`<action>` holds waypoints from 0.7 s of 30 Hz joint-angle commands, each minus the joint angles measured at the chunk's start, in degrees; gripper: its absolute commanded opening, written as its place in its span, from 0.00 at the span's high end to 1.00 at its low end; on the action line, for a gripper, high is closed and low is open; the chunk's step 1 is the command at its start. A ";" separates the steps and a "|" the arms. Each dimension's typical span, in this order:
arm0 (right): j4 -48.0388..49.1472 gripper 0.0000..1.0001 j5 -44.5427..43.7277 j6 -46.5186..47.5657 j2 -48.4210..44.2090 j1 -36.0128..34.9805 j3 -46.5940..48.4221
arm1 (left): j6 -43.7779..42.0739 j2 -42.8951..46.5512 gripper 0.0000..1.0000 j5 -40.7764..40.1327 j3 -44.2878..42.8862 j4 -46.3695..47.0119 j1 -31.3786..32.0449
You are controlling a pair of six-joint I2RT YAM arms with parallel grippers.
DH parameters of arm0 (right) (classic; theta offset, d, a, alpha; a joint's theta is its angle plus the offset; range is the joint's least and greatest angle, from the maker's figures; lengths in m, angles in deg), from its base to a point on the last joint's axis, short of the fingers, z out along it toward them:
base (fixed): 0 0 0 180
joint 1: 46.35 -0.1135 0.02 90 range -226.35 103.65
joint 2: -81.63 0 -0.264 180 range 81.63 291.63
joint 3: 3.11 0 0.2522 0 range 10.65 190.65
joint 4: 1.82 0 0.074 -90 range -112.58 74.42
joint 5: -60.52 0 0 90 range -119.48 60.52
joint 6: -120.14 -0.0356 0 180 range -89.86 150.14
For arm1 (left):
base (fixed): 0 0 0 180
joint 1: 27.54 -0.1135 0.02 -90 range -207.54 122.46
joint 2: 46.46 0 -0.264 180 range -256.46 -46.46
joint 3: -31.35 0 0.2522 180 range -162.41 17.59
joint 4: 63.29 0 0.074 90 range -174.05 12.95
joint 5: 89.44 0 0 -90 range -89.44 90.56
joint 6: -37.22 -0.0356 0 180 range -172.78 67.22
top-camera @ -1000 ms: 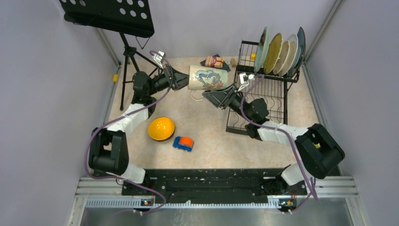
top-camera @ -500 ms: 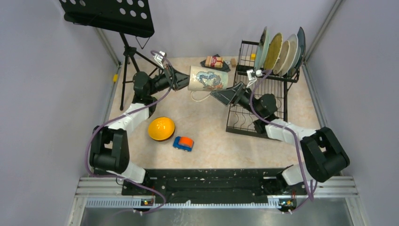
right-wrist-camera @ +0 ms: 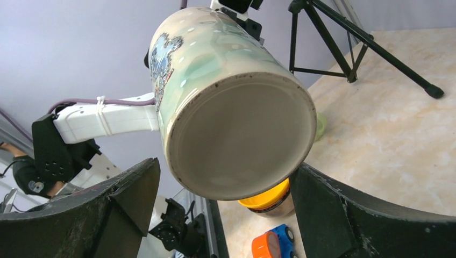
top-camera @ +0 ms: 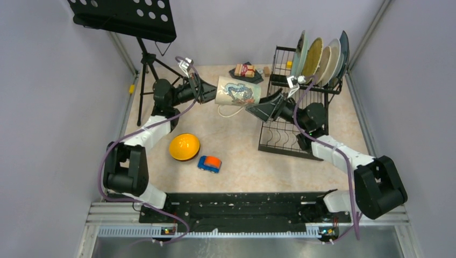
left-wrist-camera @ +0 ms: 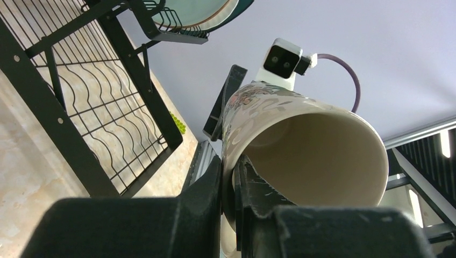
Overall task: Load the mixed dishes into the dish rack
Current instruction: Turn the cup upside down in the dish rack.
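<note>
Standing on edge in the dish rack (top-camera: pixel 279 141) (raised tier): several plates (top-camera: pixel 313 60).

No readable text: a picture on the mug (top-camera: pixel 236 90), perhaps blurred print on the small packet (top-camera: pixel 244 70).

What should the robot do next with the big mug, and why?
Probably close the right gripper on the base of the mug. The mug hangs sideways, the left gripper pinching its rim, and the right gripper is open on either side of its base. The dish rack is on the right arm's side.
</note>
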 commanded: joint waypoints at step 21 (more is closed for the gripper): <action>12.70 0.12 7.80 -5.14 4.93 3.11 7.82 | -4.56 4.14 1.00 2.25 -5.34 -2.57 0.53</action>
